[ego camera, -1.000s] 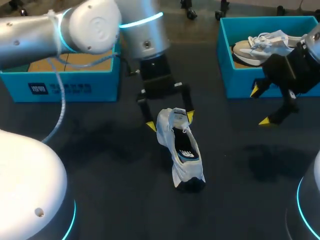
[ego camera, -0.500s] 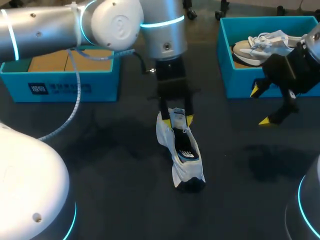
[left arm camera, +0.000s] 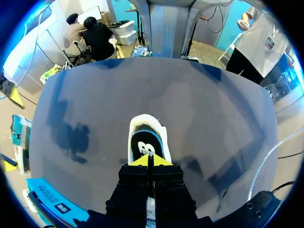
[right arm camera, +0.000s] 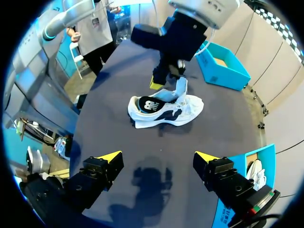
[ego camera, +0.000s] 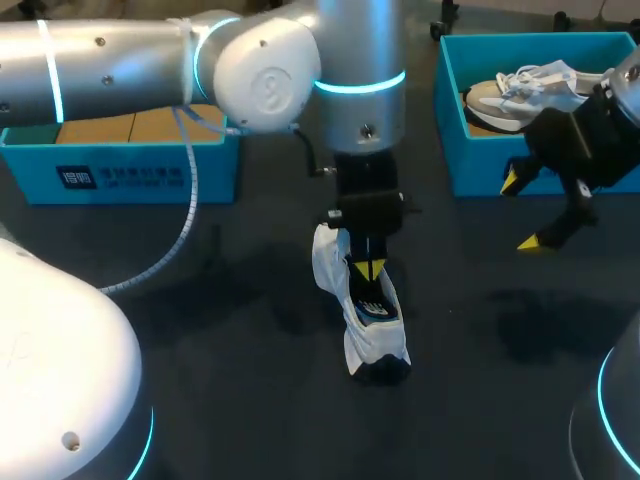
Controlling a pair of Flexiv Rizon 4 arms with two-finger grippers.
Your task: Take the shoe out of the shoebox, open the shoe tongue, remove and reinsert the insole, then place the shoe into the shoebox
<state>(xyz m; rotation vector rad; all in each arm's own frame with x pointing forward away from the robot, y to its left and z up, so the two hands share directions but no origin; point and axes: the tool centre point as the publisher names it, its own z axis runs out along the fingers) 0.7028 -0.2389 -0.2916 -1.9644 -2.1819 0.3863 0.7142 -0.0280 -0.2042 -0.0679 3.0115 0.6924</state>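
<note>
A white shoe (ego camera: 368, 325) with a dark insole lies on the dark table near the middle, its opening facing up. My left gripper (ego camera: 370, 268) points down into that opening, fingers shut, yellow tips pressed together just over the insole (left arm camera: 144, 145). The frames do not show whether anything is pinched between them. In the right wrist view the shoe (right arm camera: 164, 108) stands on its sole with its white tongue (right arm camera: 182, 86) standing up beside my left gripper (right arm camera: 156, 83). My right gripper (ego camera: 522, 212) hangs open and empty in front of the right shoebox (ego camera: 470, 165), well clear of the shoe (left arm camera: 142, 121).
The blue shoebox at the back right holds a second pale shoe (ego camera: 520, 88). Another blue box (ego camera: 130, 170) with a cardboard-coloured inside stands at the back left. My left arm (ego camera: 200, 60) spans the back of the table.
My left gripper went from wide open around the shoe's tongue end to shut. It slid forward over the shoe's opening. My right arm stayed still.
</note>
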